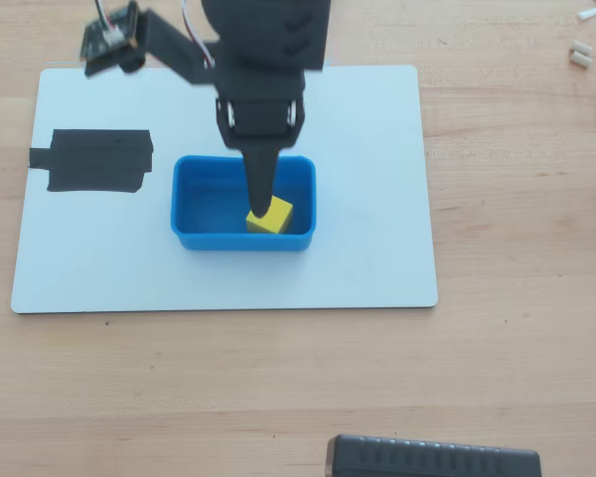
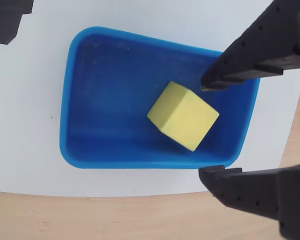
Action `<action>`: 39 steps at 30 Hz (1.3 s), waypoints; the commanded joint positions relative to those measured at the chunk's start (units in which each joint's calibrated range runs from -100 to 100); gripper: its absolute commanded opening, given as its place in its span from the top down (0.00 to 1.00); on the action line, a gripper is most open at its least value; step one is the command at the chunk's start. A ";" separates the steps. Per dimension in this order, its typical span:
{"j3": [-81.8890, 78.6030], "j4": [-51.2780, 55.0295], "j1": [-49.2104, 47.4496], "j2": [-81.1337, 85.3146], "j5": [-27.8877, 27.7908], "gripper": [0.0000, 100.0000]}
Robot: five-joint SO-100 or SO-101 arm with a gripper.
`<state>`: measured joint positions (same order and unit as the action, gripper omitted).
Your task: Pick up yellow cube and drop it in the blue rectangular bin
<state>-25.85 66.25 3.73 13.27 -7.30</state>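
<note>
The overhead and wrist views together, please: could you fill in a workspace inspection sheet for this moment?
Surface: white board on wooden table.
Job's things: yellow cube lies inside blue rectangular bin, tilted, untouched by the fingers.
Clutter: black tape patch on the board; small white bits; dark device at the bottom edge.
Grippers: gripper open above the bin.
Cables: wires near the arm.
Surroundings: nothing seen.

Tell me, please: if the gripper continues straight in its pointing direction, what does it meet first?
Probably the yellow cube, lying free inside the blue rectangular bin below the open gripper; depth is unclear.
</note>
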 commanded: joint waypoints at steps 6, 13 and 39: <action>-5.78 7.32 -1.76 21.05 0.68 0.94; -19.60 7.49 -4.08 38.15 0.83 1.00; -62.15 -3.91 -4.59 74.93 0.78 1.00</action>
<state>-84.77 62.81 -0.16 81.80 -6.86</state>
